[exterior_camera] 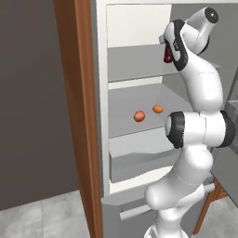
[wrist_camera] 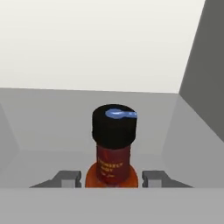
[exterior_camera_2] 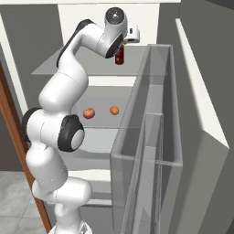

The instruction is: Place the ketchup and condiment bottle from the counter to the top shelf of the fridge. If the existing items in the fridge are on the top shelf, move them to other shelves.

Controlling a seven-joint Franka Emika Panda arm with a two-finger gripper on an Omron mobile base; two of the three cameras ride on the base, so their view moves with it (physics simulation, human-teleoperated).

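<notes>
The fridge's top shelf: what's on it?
The condiment bottle stands upright on the top shelf, between the gripper fingers. The arm covers the shelf's right end in the left base view.

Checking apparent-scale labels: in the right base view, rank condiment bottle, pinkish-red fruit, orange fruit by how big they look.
1. Condiment bottle, on the top shelf, partly hidden by the gripper: largest.
2. Pinkish-red fruit.
3. Orange fruit: slightly smaller, but it sits a little farther back, so that gap is unsure.

Room as I see it from the base cameras — dark grey wall (exterior_camera: 32,93) at left, brown wooden upright panel (exterior_camera: 79,116) beside it, pale grey tiled floor (exterior_camera: 46,216) below; even, flat light.
</notes>
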